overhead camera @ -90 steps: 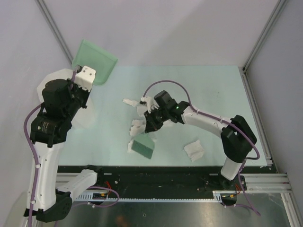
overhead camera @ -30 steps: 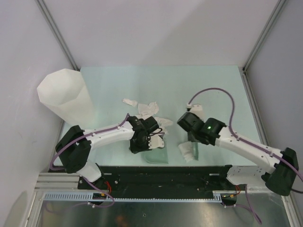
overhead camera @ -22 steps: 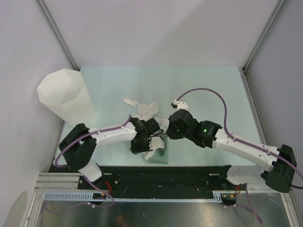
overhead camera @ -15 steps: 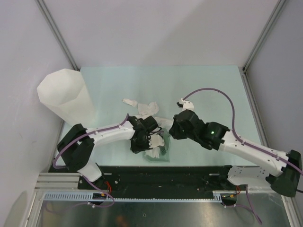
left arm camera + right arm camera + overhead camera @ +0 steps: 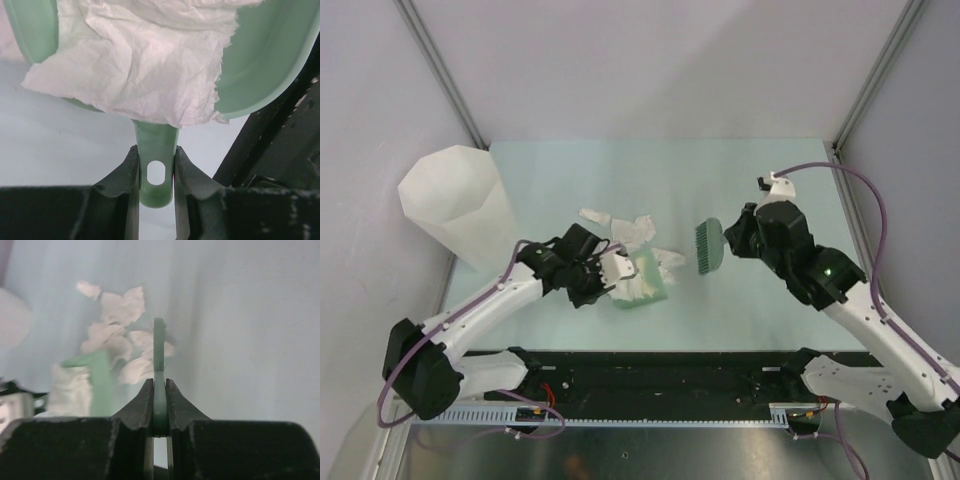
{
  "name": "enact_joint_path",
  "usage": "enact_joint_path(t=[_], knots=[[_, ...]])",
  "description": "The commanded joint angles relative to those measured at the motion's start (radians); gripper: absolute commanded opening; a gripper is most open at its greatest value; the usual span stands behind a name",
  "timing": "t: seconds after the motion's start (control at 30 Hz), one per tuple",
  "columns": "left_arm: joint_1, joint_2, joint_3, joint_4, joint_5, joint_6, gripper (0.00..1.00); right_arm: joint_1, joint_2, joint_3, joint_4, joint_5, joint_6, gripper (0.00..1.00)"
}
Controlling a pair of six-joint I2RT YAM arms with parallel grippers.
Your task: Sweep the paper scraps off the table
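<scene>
The crumpled white tissue-like paper scraps lie in two lots. One wrinkled white wad sits in the small green plastic dustpan, straight ahead of the left gripper, and droops over the pan's rim above the handle. The loose ones lie on the flat pale mint-green table just beyond that gripper and its pan (a small one farthest out, a larger ragged one next to it, another at the pan's far corner). From the right gripper they lie ahead and to its left.

The left gripper pinches the dustpan's narrow green handle, with a dark finger against each side by the hanging hole. I cannot tell whether the pan rests on the table.

The right gripper is clamped on the thin handle of a green bristled hand brush, which shows edge-on between its fingers in the wrist view. The brush sticks out ahead of this gripper, near the pan but apart from it.

A tall translucent white faceted bin stands off to the left gripper's outer side, at the table's left edge. The table's black front strip runs nearer the bases than both grippers.
</scene>
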Motion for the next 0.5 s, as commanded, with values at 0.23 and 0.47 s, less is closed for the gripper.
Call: enact_joint_path(t=[0.23, 0.47], knots=[[0.310, -0.106, -0.172, -0.119, -0.163, 0.159, 0.00, -0.054, 0.298, 0.034, -0.049, -0.089, -0.086, 0.00], [0.380, -0.008, -0.148, -0.082, -0.231, 0.193, 0.00, -0.005, 0.442, 0.065, 0.018, 0.059, -0.181, 0.00]])
